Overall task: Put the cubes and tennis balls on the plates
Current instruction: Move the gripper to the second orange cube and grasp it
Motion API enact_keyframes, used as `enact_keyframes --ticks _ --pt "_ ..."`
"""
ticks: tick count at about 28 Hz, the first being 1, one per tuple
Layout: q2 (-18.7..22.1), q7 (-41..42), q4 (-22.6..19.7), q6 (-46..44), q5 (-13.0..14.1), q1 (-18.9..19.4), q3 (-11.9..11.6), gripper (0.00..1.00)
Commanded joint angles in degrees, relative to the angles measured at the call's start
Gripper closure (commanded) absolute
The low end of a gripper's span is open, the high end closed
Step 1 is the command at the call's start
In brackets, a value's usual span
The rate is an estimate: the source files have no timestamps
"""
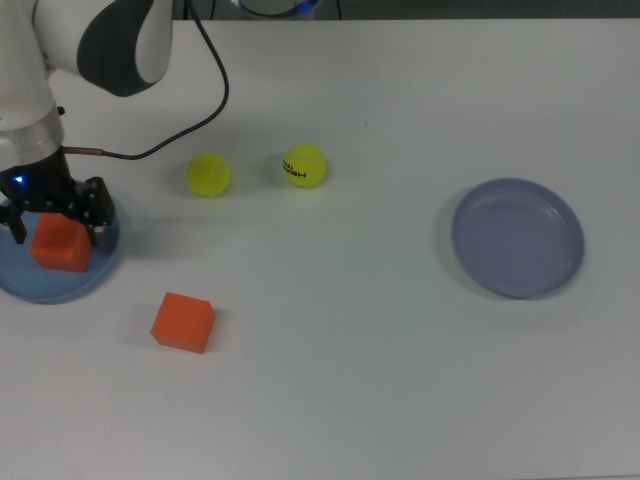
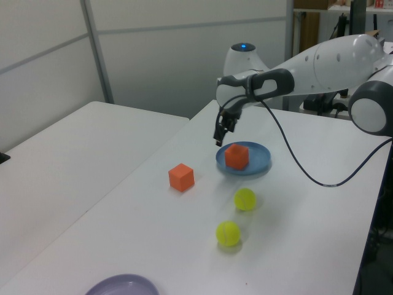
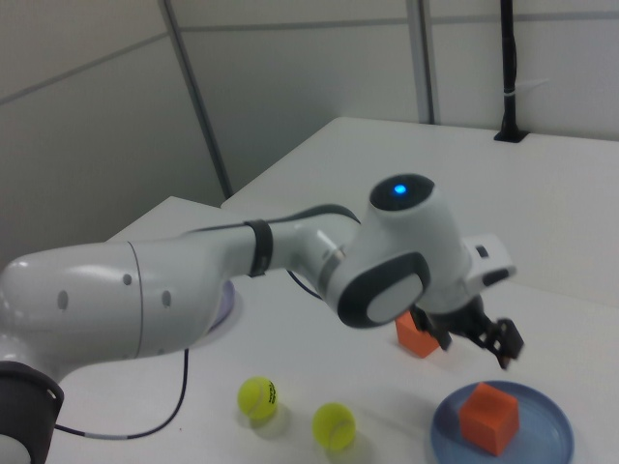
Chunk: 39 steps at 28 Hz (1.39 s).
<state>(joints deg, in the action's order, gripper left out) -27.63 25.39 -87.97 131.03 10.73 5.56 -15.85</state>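
Cubes: one orange cube (image 2: 236, 156) sits on the blue plate (image 2: 260, 163), released, with the gripper (image 2: 220, 133) hovering just above it, jaws apart and empty. The next move likely calls for reaching the second cube (image 2: 182, 177), lying on the worktop (image 1: 350, 380) near the blue plate.

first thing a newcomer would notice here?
The white arm, with its pincer hanging open above a red cube on the blue plate. Next, the loose pieces on the white table: a second cube and two tennis balls, with the purple plate bare at the top view's right.
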Motion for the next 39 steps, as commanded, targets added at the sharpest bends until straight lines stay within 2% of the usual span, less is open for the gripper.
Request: enact_keyframes --ticks 1,2,5,7,12,19,39 --pt "0.03 0.89 1.66 -0.61 2.89 1.47 1.69 0.0" --pt "-0.41 0.63 2.19 -0.26 4.02 1.64 2.83 0.0" --pt "-1.2 0.36 3.33 -0.17 7.1 1.82 4.25 0.0" --pt "-1.64 -0.16 3.42 -0.17 10.26 2.95 4.6 0.0" --pt "-4.09 -5.33 3.42 3.33 13.78 4.81 4.69 0.0" --pt "-8.14 -14.14 3.77 11.61 13.62 5.87 5.21 0.0" --pt "-12.36 -14.67 3.86 17.23 13.09 5.87 6.8 0.0"
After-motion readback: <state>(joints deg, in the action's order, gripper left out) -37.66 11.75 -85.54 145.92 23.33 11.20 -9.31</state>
